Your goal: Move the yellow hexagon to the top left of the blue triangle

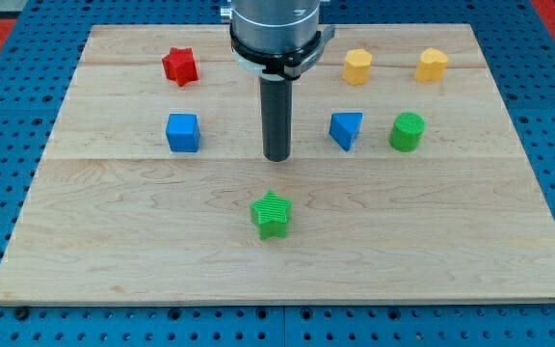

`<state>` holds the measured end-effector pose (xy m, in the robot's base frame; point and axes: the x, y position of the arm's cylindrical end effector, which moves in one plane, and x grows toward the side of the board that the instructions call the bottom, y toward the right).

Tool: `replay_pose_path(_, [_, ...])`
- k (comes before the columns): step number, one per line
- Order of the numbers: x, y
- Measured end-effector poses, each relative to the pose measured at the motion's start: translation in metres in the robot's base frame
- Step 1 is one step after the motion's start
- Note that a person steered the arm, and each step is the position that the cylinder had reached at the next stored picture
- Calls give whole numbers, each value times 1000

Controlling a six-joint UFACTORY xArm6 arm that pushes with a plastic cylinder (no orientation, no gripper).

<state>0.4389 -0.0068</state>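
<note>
1. My tip (276, 157) sits mid-frame on the board (114, 241), left of the blue triangle (346, 129) and touching no block. It is a bare rod, with no fingers to open or close.
2. The yellow hexagon (356, 66) lies in the upper right of the frame, just above the triangle and slightly right of it.
3. To do this well, I judge I should circle round to the hexagon's right face and push it gently leftward, staying clear of the triangle.
4. The hexagon looks squat; I cannot make out a long axis or heading.

A pale wooden board (287, 260) fills most of the frame, lying on a blue perforated surface (8, 116) visible along all edges. Red shows at both upper corners. Lighting is even.
</note>
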Motion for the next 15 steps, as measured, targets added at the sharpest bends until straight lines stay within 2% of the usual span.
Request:
replay_pose_path(3, [0,-7])
replay_pose_path(4, [-26,8])
replay_pose_path(5, [-79,45])
replay_pose_path(6, [-87,92])
replay_pose_path(8, [-140,163])
replay_pose_path(10, [-181,148])
replay_pose_path(11, [-186,123])
replay_pose_path(13, [-139,88])
replay_pose_path(15, [-116,161])
